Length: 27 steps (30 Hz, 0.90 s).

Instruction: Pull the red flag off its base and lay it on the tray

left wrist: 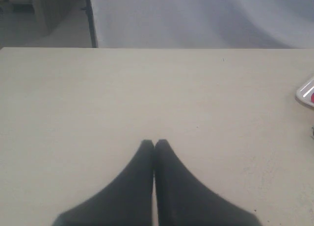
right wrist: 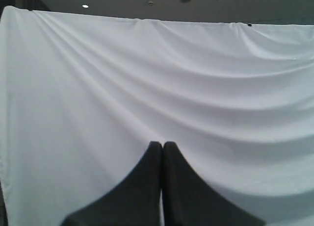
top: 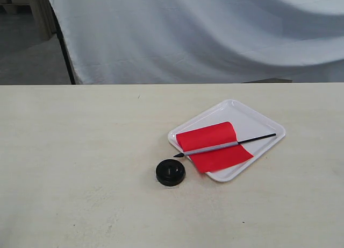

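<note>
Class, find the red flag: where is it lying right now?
In the exterior view the red flag lies flat on the white tray, right of centre on the table, its pointed tip overhanging the rim toward the black base.

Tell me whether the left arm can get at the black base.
Probably yes: the base stands on open table beside the tray, nothing over it; the left gripper, shut, must open first.

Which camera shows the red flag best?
Exterior view: the red flag is fully visible on the tray, cloth and stick clear. Left wrist view catches only a red sliver at its edge; right wrist view shows just a white drape.
</note>
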Each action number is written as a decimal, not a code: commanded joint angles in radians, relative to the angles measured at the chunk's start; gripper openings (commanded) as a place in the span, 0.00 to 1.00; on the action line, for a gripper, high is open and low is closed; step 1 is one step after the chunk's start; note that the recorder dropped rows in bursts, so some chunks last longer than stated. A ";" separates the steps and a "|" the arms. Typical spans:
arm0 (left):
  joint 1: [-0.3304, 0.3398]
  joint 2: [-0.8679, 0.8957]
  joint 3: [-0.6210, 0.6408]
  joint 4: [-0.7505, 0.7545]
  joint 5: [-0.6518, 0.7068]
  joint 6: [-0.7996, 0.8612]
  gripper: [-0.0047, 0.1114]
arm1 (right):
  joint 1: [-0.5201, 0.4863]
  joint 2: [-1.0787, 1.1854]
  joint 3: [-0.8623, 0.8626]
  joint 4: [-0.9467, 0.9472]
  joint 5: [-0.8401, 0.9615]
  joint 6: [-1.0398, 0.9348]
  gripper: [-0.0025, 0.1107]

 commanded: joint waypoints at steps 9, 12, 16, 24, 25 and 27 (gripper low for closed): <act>-0.004 -0.001 0.002 0.000 -0.005 0.001 0.04 | 0.088 -0.004 0.005 -0.012 -0.001 -0.010 0.02; -0.004 -0.001 0.002 0.000 -0.005 0.001 0.04 | 0.088 -0.004 0.027 -0.014 0.104 -0.061 0.02; -0.004 -0.001 0.002 0.000 -0.005 0.001 0.04 | 0.088 -0.004 0.134 -0.014 0.111 -0.073 0.02; -0.004 -0.001 0.002 0.000 -0.005 0.001 0.04 | 0.095 -0.004 0.242 0.037 0.247 -0.161 0.02; -0.004 -0.001 0.002 0.000 -0.005 0.001 0.04 | 0.095 -0.004 0.242 0.044 0.250 -0.159 0.02; -0.004 -0.001 0.002 0.000 -0.005 0.001 0.04 | 0.095 -0.004 0.242 0.078 0.269 -0.148 0.02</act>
